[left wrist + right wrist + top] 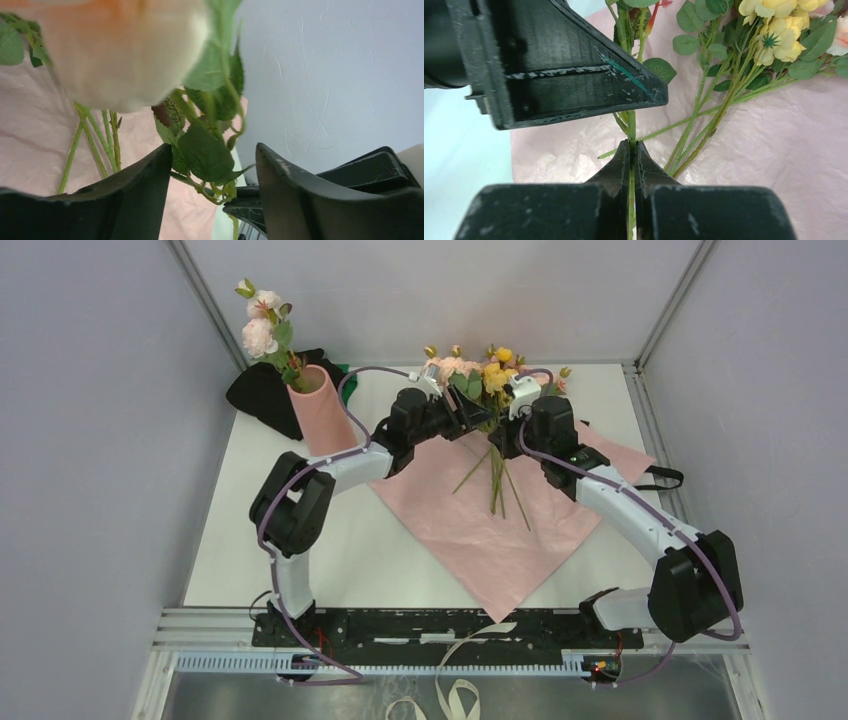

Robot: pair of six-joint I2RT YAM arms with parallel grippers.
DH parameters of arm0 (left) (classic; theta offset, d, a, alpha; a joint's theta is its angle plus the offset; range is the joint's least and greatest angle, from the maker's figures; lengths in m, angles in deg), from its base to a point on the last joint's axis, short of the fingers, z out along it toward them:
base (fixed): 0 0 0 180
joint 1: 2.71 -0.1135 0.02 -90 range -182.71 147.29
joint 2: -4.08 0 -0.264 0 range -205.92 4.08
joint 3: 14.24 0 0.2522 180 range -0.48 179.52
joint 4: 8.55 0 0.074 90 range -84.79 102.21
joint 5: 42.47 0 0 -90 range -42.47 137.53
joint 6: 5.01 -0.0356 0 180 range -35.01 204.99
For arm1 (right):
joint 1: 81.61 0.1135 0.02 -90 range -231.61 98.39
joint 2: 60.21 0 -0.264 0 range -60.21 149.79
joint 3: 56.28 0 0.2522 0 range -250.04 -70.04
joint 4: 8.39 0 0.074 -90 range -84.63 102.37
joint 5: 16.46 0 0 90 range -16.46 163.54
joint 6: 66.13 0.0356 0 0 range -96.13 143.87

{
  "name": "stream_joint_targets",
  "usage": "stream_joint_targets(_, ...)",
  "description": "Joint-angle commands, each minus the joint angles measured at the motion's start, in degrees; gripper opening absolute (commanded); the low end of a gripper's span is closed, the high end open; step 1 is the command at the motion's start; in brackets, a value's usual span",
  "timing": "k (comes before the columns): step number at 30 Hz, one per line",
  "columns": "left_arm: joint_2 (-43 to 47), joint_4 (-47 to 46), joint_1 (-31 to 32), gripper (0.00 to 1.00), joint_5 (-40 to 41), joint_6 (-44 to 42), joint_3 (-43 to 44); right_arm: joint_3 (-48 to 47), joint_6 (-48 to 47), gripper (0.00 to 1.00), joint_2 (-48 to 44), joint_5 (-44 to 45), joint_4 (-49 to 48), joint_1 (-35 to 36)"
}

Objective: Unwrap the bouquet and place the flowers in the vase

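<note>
Risk number one from here, I reckon, is the grip itself; right gripper (632, 150) is pinched shut on a single thin stem (631, 125), and the other stems (711, 120) just lie loose on the paper below it, so unless they're tangled together the rest could stay behind on the paper (500, 550); left gripper (214, 155) has its jaws apart with leaves (202, 152) between them, clamped on nothing I can see, and if it shuts there it'd catch foliage rather than stalk and probably slip or tear; vase (322, 410) is narrow, has a pale sprig (262, 325) in it, and sits well apart at the back left of the desk (400, 570), so splayed ends could miss the mouth or tip it.

Flowers (480, 375) lie on the far part of the spread-open paper, except one held up between the two grippers; long axis runs roughly near-to-far in the top view, blooms toward the back wall, cut ends pointing at the near edge, fanned out rather than bunched.
</note>
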Motion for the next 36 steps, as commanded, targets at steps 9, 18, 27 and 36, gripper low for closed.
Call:
stream_joint_targets(9,-2.38,-3.93,0.31,0.02,-2.19,2.8,2.94,-1.33,0.64,0.0,-2.89,-0.61,-2.25,0.21)
stream_joint_targets(18,1.72,1.58,0.29,0.02,-0.93,-2.73,3.51,-1.32,0.68,0.09,-2.51,-0.3,-3.06,0.22)
stream_joint_targets(27,8.38,26.86,0.29,0.02,11.74,-20.75,14.97,0.37,0.06,0.86,-11.31,10.92,-3.13,0.01)
stream_joint_targets(36,11.46,41.93,0.21,0.02,23.53,-32.25,30.34,3.5,0.08,0.9,-17.23,16.19,-3.53,-0.81)
